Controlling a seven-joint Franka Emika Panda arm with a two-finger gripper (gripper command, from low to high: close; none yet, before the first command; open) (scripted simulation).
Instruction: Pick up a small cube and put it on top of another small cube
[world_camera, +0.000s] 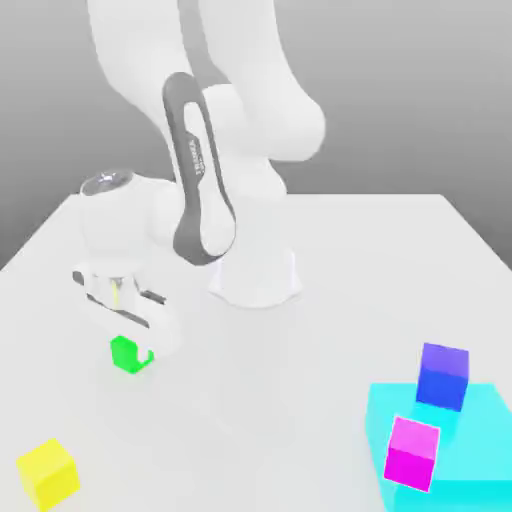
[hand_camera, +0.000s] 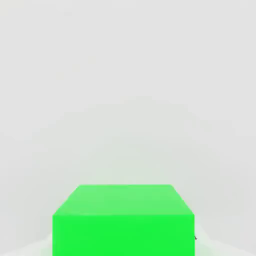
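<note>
Reaching down low over the white table (world_camera: 400, 250), the white robot arm (world_camera: 205, 190) is bending its hand toward the exterior view's left. The gripper (world_camera: 135, 345) is sitting right at the green cube (world_camera: 124, 352), and a white finger (world_camera: 160, 330) is close by the cube's side that faces the exterior view's right. The fingers are still spread open, on either side of the green cube. The cube is resting on the table, just under the hand, and it is looking flat and not tipped. In the hand view, the green cube (hand_camera: 123, 220) is showing up very big and very close, with its top face and one side face both plain and bright. A yellow cube (world_camera: 48, 472) is lying near the front corner on the exterior view's left, apart from the green one. Far over on the exterior view's right, a big light blue block (world_camera: 480, 440) is sitting on the table. A purple cube (world_camera: 443, 375) and a pink cube (world_camera: 413, 453) are both sitting on top of that blue block, near each other.
</note>
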